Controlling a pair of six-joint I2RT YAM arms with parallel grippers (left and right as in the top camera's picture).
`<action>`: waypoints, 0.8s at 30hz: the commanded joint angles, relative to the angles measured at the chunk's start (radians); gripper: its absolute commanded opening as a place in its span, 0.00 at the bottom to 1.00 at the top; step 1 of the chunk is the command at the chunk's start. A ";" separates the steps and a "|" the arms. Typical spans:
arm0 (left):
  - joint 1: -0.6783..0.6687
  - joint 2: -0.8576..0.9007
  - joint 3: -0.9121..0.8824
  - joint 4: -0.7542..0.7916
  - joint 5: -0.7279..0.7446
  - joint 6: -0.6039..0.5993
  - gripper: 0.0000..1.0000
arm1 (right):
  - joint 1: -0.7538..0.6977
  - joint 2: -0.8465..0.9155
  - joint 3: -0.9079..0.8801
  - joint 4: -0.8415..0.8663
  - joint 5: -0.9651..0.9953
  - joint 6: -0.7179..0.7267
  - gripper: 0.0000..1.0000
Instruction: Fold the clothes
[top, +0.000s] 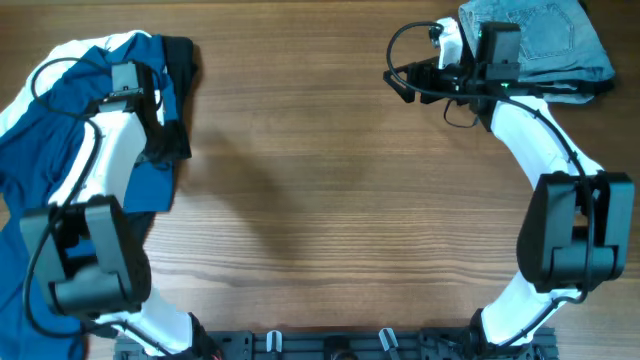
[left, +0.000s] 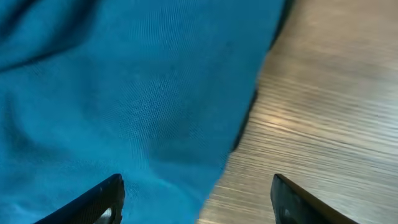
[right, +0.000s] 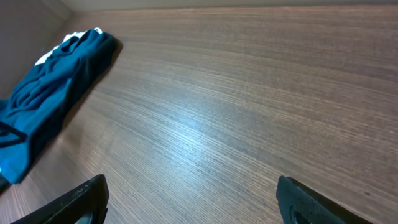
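Note:
A crumpled blue garment (top: 55, 140) lies at the table's left edge, with white cloth (top: 122, 42) and black cloth (top: 182, 58) in the same pile. My left gripper (top: 165, 143) is open and empty just above the blue garment's right edge; in the left wrist view the jaws (left: 196, 183) straddle the border between blue fabric (left: 124, 93) and wood. My right gripper (top: 401, 82) is open and empty over bare table at the back right, beside folded light-blue jeans (top: 540, 40). The right wrist view shows its jaws (right: 189, 183) and the blue pile (right: 56, 93) far off.
The wooden table (top: 330, 200) stretches between the two arms. The blue garment hangs over the table's left edge. The folded jeans sit in the back right corner behind the right arm's wrist.

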 joint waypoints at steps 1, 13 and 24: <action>0.001 0.068 0.011 0.013 -0.041 0.033 0.72 | 0.003 0.013 0.018 0.003 -0.012 0.013 0.86; -0.003 0.143 0.016 -0.006 -0.175 0.033 0.04 | 0.003 0.013 0.018 0.003 0.011 0.013 0.85; -0.097 0.090 0.070 -0.114 -0.100 0.026 0.25 | 0.003 0.013 0.018 0.002 0.011 0.013 0.84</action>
